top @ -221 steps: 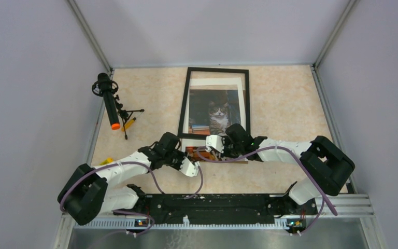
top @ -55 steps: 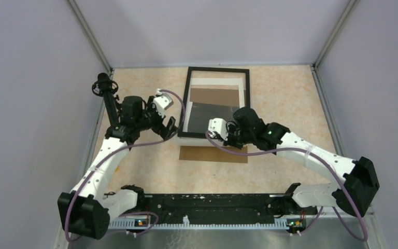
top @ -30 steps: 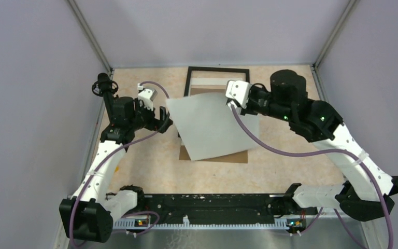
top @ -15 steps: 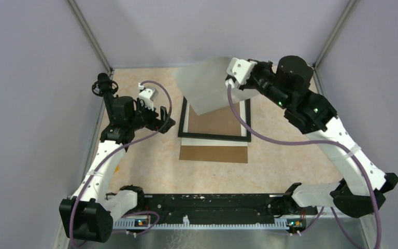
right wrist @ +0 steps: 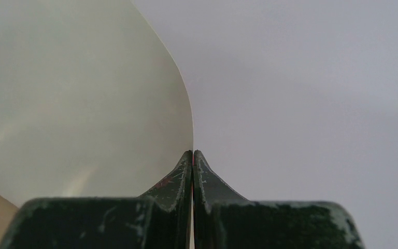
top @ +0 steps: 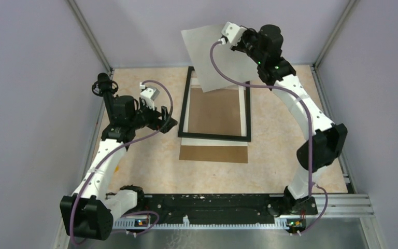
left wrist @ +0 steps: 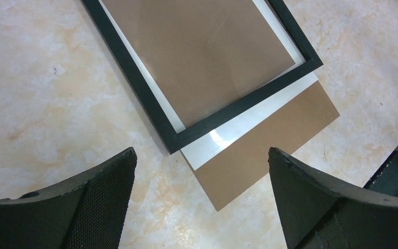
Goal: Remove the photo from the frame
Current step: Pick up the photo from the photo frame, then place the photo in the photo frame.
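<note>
Pale paper photo (top: 210, 57), blank back showing, hung high above far edge of worktop (top: 285, 150), clear of frame (top: 186, 111). Right gripper (right wrist: 193, 155) pinched its edge; looked thin, floppy, crease-prone. Left gripper (left wrist: 201, 153) gaped empty.

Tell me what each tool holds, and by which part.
The right tool pinches the photo by one edge, up above the frame. The left tool is open and holds nothing.
</note>
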Robot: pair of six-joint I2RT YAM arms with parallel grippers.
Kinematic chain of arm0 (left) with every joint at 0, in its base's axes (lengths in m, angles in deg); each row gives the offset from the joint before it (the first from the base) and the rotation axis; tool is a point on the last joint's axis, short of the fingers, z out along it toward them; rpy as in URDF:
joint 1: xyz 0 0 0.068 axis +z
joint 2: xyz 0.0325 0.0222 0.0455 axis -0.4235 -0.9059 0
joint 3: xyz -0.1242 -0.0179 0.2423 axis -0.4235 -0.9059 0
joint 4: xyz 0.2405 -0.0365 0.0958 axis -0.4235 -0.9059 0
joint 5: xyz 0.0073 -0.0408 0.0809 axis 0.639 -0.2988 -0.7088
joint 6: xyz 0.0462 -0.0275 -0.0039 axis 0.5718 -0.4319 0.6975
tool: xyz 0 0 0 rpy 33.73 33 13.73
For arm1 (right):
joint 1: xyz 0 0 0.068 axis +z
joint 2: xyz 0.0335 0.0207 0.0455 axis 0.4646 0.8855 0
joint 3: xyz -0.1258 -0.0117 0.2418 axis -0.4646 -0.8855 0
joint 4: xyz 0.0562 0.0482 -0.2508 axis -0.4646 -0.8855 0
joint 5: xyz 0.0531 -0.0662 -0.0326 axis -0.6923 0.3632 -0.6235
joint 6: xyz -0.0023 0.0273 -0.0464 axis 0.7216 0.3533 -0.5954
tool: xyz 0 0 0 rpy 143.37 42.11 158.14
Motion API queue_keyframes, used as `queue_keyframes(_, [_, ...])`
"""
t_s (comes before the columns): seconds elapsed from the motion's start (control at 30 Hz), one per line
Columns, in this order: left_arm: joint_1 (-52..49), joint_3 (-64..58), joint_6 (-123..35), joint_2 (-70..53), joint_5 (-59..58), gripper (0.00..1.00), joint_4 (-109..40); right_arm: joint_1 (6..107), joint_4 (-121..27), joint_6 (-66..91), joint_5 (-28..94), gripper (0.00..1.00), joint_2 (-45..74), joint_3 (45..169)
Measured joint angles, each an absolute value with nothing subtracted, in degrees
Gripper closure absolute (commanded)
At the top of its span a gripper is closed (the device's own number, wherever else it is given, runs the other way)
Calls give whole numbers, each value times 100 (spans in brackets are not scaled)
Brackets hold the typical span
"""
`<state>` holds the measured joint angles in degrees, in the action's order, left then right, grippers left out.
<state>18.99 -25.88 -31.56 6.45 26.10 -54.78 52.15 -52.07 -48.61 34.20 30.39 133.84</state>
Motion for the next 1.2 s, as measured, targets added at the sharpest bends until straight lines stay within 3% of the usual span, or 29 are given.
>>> queue_keyframes(0.17, [1899,-2588,-3160,604,2610,1,-5445,5113,-4840,-4879,3149,100,3966,14492])
queue_keyframes(0.3, [1899,-2588,-3160,604,2610,1,-5441,5108,-4560,-4896,2845,100,4001,14529])
queue_keyframes(0.5, [1899,-2588,-3160,604,2612,1,-5438,5180,-4036,-5300,2450,100,3129,12271])
queue_keyframes(0.7, [1899,-2588,-3162,604,2610,1,-5441,5255,-4003,-5711,2301,100,3092,10656])
queue_keyframes(1.2, [1904,-2666,-3165,593,2608,1,-5438,5685,-3677,-6868,1870,100,3092,8986])
